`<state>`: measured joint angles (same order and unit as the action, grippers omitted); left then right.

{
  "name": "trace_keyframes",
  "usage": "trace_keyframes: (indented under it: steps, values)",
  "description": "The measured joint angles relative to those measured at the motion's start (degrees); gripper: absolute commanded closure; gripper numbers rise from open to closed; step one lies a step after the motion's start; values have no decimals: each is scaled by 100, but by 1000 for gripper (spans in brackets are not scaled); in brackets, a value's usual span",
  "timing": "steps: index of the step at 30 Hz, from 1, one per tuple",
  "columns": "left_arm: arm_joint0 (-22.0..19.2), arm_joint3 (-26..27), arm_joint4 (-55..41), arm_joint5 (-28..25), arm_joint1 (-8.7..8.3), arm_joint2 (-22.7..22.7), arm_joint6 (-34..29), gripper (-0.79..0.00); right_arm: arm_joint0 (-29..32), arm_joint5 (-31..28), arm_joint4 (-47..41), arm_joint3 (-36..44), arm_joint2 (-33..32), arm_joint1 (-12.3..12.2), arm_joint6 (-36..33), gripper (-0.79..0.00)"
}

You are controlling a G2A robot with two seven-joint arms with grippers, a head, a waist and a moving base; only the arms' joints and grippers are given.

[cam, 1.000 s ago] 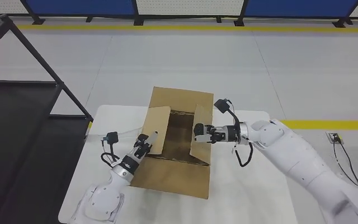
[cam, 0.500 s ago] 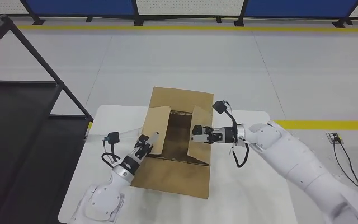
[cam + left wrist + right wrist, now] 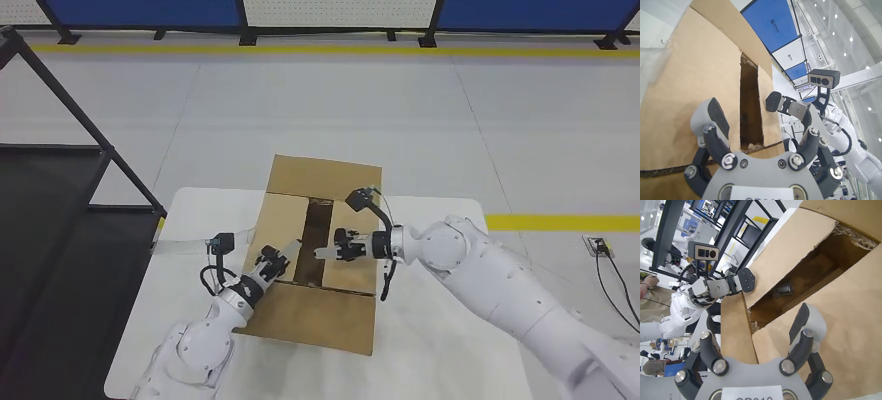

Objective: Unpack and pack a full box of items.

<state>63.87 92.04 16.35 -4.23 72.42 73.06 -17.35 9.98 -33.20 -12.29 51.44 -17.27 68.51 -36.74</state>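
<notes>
From above, the cardboard box point(image 3: 310, 322) sat at the middle of the white table point(image 3: 450, 340), its far end reaching past the table's far edge. The left flap point(image 3: 280, 220) and right flap point(image 3: 355, 278) lay folded almost flat, with a narrow dark slot between them. The left gripper point(image 3: 283, 258) was over the left flap and the right gripper point(image 3: 325, 250) at the slot's edge. This view did not make their finger spread clear.

The left wrist view showed more. That arm's fingers point(image 3: 715, 113) were spread wide, pale shells lined with black rubbery pads, hovering above plain brown card. The slot's edges were torn and showed the corrugated layers. A small dark item point(image 3: 744, 117) lay deep inside the box. The other arm's black, dimpled pad lay against the right flap's edge.

In the right wrist view, that arm's fingers also gaped wide, with an edge of the box between them. The item inside looked dark and boxy.
</notes>
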Motion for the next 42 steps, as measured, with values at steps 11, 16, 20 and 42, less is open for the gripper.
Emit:
trace_keyframes:
  steps: [11, 16, 20, 42]
  values:
    - [-96, -131, 60, 9, 21, -83, -59, -785, 76, -128, 825, -170, -164, 154, 34, -785]
    - [-115, -137, 43, -3, 26, -82, -89, -785, 119, -143, 936, -246, -319, 169, -23, -785]
    - [-85, -45, 29, -42, 26, -44, -40, -785, 158, -259, 924, -282, -484, 152, -59, -785]
    - [1824, 1447, -1537, -1069, -232, 2079, -645, -785, -55, 112, -118, -1564, -1612, 318, 702, -785]
